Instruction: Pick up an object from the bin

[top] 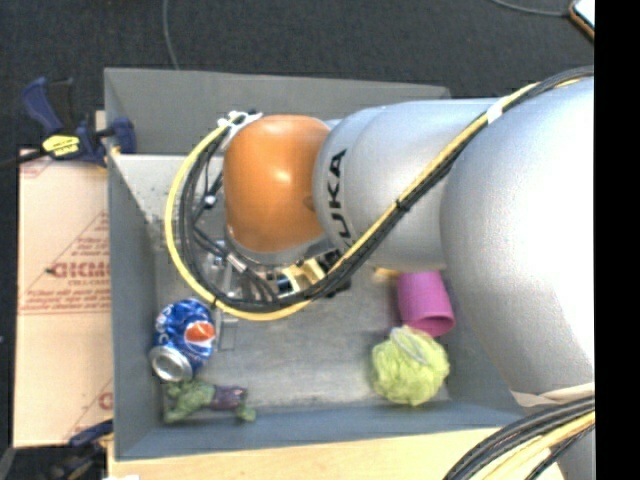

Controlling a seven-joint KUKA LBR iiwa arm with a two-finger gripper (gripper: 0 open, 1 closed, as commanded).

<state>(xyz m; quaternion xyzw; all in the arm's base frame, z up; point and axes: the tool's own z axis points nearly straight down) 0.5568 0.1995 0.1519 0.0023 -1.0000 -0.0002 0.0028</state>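
From the overhead camera, the big silver arm (430, 198) came in from the right and lay across most of the grey bin (300, 83), its orange cover (272, 183) and looped cables sitting right on top of the claw (222, 298). With that cover in the way, I could not tell whether the claw was released or clenched, and nothing showed as being grasped. The claw hung low over the bin's left part. The nearest thing to it was a crushed blue drink can (188, 338), lying on its side just beyond the claw toward the bin's front left corner, with its silver end facing the front wall; I could not say whether the two touched. Past the can, farther from the claw and against the front wall, lay a small green and purple toy (205, 400). Well off to the claw's other side, under the arm's edge, a pink cup (425, 303) lay tipped over, and a leafy green lump (410, 366) sat just in front of it, touching or nearly so.
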